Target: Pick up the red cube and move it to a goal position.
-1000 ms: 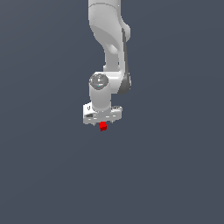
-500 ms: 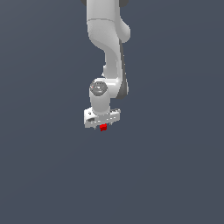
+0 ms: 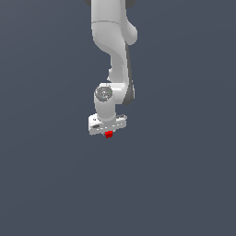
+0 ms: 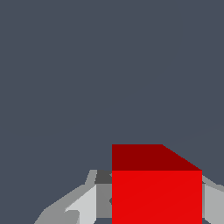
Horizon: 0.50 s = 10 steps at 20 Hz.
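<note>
the arm's upper part [image 3: 110, 18] runs off the top edge in the exterior view. the red cube [image 3: 109, 134] is mostly tucked under the gripper [image 3: 108, 131] there; the wrist view cuts its lower part off, and the fingers [image 4: 87, 203] too.

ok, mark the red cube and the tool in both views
red cube [image 3: 109, 134], exterior view, its visible face under the tool; [image 4: 156, 197], wrist view, bright front face.
tool [image 3: 108, 134], exterior view, between fingertips; [image 4: 148, 201], wrist view, between fingertips.
</note>
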Motion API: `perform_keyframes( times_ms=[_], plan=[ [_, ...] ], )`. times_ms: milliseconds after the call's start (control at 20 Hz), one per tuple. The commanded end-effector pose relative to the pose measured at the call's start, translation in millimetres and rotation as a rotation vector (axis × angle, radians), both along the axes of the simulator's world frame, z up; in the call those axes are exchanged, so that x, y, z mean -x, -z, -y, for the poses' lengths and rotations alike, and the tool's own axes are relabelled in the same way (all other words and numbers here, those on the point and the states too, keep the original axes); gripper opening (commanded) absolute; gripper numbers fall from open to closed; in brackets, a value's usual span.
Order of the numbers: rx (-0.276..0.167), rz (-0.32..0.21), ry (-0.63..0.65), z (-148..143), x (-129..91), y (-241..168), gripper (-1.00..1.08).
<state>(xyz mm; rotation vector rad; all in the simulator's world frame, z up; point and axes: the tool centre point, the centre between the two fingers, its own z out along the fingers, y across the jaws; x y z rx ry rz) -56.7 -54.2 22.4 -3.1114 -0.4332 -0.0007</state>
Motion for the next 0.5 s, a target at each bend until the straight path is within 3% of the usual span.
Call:
perform_keyframes(
  times_ms=[0, 450],
  plan=[
    [0.000, 0.000, -0.001, -1, 0, 0, -1.00],
    [0.000, 0.000, 0.000, 1, 0, -13, -1.00]
  ],
)
